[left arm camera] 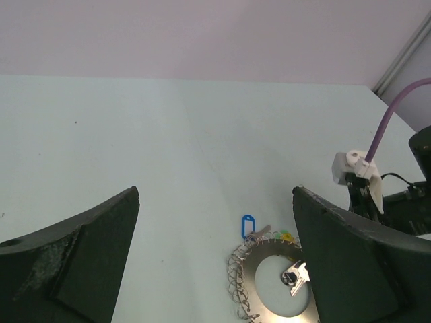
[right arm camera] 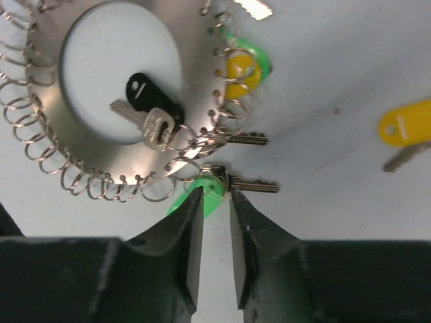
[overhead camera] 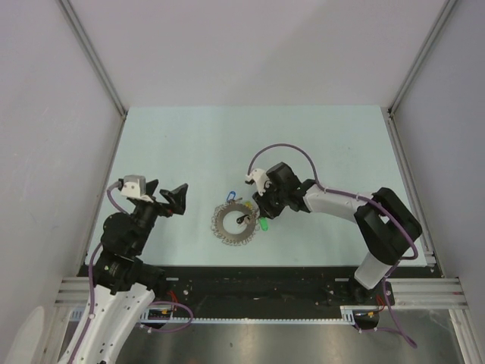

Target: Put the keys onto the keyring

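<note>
The keyring [overhead camera: 227,221] is a grey metal disc edged with wire loops, lying mid-table; it also shows in the right wrist view [right arm camera: 195,74] and the left wrist view [left arm camera: 259,266]. A black tag with a silver key [right arm camera: 151,111] lies in its hole. A yellow and a green key head [right arm camera: 242,67] hang on its loops. My right gripper [right arm camera: 217,192] is slightly open at a green-headed key [right arm camera: 210,195] at the ring's edge, next to a loop; it also shows in the top view [overhead camera: 264,225]. My left gripper [overhead camera: 165,189] is open and empty, left of the ring.
A loose yellow-tagged key [right arm camera: 404,123] lies on the table to the right of the ring. A blue tag [left arm camera: 248,224] sits at the ring's far edge. White walls enclose the table on three sides. The black front rail [overhead camera: 250,280] runs along the near edge.
</note>
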You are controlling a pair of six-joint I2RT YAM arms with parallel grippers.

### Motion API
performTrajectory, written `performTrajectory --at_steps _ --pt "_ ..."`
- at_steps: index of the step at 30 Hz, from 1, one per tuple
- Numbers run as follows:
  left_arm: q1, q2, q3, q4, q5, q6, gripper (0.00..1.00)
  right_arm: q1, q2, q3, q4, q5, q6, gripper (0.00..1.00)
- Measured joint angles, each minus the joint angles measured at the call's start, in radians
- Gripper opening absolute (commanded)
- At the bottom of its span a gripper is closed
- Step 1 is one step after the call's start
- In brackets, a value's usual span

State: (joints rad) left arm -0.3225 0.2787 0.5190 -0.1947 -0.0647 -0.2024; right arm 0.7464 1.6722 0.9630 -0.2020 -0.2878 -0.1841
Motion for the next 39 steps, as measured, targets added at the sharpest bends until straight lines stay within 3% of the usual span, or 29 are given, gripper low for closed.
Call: performTrajectory --at_steps 8,14,19,28,39 --pt "0.000 0.024 0.000 -0.002 0.031 0.000 1.00 0.031 -0.092 0.008 -0.042 0.114 0.072 0.43" --pt "0.001 0.032 0.000 -0.004 0.060 0.000 1.00 0.121 -0.236 -0.062 -0.007 0.202 0.341 0.46" --pt "0.001 0.032 0.000 -0.005 0.073 0.000 1.00 0.146 -0.243 -0.206 0.084 0.244 0.583 0.46" --pt "0.000 0.032 0.000 -0.013 0.080 0.001 1.00 0.185 -0.193 -0.322 0.271 0.312 0.849 0.37" --pt "0.001 0.030 0.000 -0.018 0.098 0.001 1.00 0.188 -0.132 -0.339 0.368 0.333 0.937 0.25"
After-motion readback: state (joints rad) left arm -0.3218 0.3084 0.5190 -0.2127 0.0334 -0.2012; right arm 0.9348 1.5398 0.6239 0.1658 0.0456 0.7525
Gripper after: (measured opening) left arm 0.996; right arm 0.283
